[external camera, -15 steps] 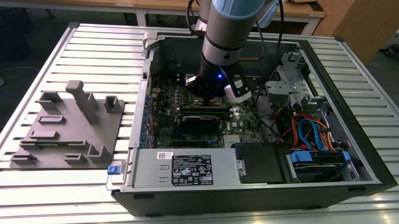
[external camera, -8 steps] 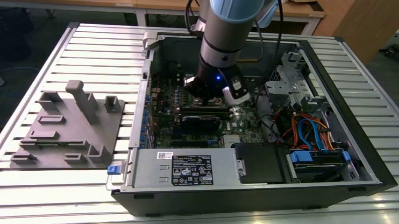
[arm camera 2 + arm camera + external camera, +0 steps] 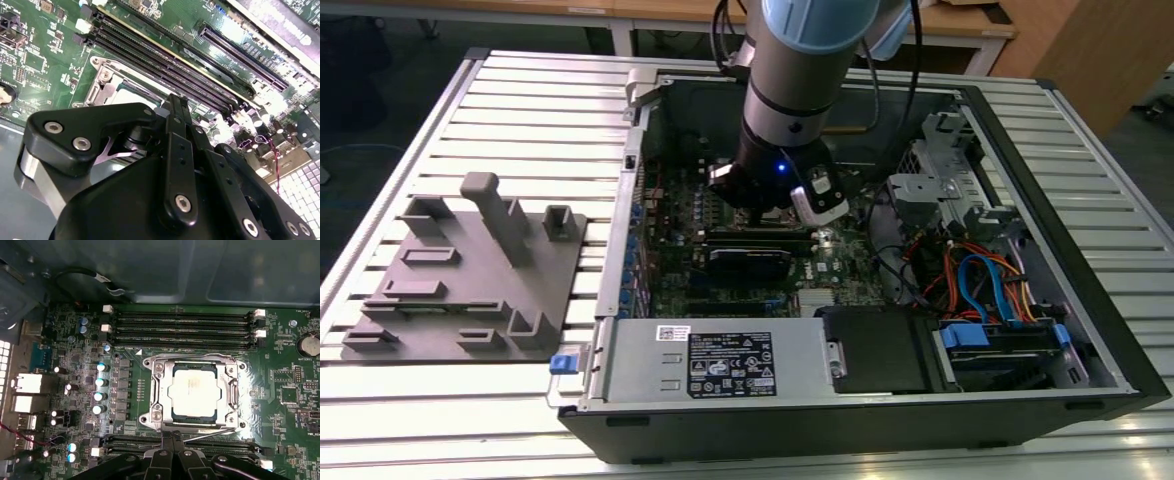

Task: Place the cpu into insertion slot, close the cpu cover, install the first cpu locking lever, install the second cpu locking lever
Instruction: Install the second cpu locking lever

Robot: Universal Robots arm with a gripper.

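In the first wrist view the cpu (image 3: 194, 390), a dull silver square, lies in the insertion slot (image 3: 150, 418) on the green board. The cpu cover (image 3: 231, 390), a silvery frame, lies flat around it. My gripper (image 3: 173, 439) is shut, its two black fingers pressed together at the socket's edge. A thin metal lever (image 3: 216, 432) runs along that edge right beside the tips. The second wrist view shows the fingers (image 3: 178, 112) over a socket corner (image 3: 106, 82). In the exterior view the arm (image 3: 787, 120) reaches down into the open computer case.
Long black memory slots (image 3: 185, 322) flank the socket on both sides. A row of capacitors (image 3: 101, 389) stands nearby. The case walls (image 3: 1067, 250), cables (image 3: 974, 280) and a drive cage crowd the exterior view's right. A grey fixture plate (image 3: 467, 280) lies outside on the slatted table.
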